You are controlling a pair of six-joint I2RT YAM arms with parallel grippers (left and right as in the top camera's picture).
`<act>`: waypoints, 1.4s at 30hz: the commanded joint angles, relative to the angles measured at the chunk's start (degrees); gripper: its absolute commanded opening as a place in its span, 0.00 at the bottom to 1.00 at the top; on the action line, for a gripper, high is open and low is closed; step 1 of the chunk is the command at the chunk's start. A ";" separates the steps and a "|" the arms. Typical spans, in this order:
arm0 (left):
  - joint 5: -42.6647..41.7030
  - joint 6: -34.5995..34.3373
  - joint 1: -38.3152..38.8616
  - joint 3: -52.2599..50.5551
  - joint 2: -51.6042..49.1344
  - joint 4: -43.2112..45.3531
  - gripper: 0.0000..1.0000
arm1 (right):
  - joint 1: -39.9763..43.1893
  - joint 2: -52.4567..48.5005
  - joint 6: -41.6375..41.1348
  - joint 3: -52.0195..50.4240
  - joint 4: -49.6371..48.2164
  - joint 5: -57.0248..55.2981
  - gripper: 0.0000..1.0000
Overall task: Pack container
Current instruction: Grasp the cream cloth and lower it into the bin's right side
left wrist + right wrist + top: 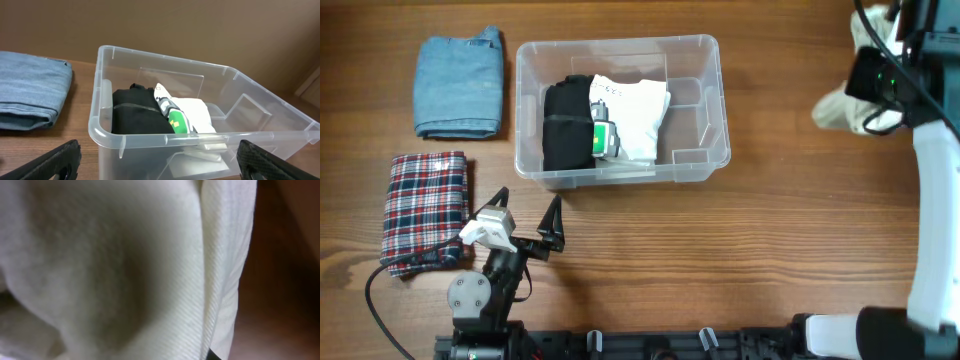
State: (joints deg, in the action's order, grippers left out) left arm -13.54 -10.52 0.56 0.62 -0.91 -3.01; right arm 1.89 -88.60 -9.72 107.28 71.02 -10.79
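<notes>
The container (620, 42) lies left of your right gripper (865, 98), whose fingers are buried in cream cloth (838, 110), their grip impossible to tell; your left gripper (527, 207), fingers spread wide, sits nearer.

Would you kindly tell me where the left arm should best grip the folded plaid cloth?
Likely the long edge of the plaid cloth nearest the open left gripper, approached from above with fingers straddling that edge; it lies flat and folded, so only an edge offers purchase.
</notes>
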 commanded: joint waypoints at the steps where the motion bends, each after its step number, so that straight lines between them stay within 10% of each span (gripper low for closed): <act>1: 0.13 1.14 -0.46 -0.28 0.15 -0.07 1.00 | -8.28 2.21 -8.07 5.03 -1.95 7.15 0.05; 13: 0.13 1.14 -0.46 -0.26 0.15 -0.07 1.00 | -36.13 -10.36 -20.55 5.42 -11.72 -9.33 0.04; 39: 0.13 1.14 -0.46 -0.28 0.15 -0.09 1.00 | -36.76 -36.63 -28.24 4.70 -6.69 -9.64 0.04; 42: 0.13 1.14 -0.46 -0.28 0.15 -0.09 1.00 | -36.76 -37.24 -28.22 4.70 -6.78 -9.29 0.18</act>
State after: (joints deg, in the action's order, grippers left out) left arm -13.54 -10.52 0.56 0.62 -0.91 -3.01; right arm -35.07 -124.77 -36.45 110.93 63.64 -18.61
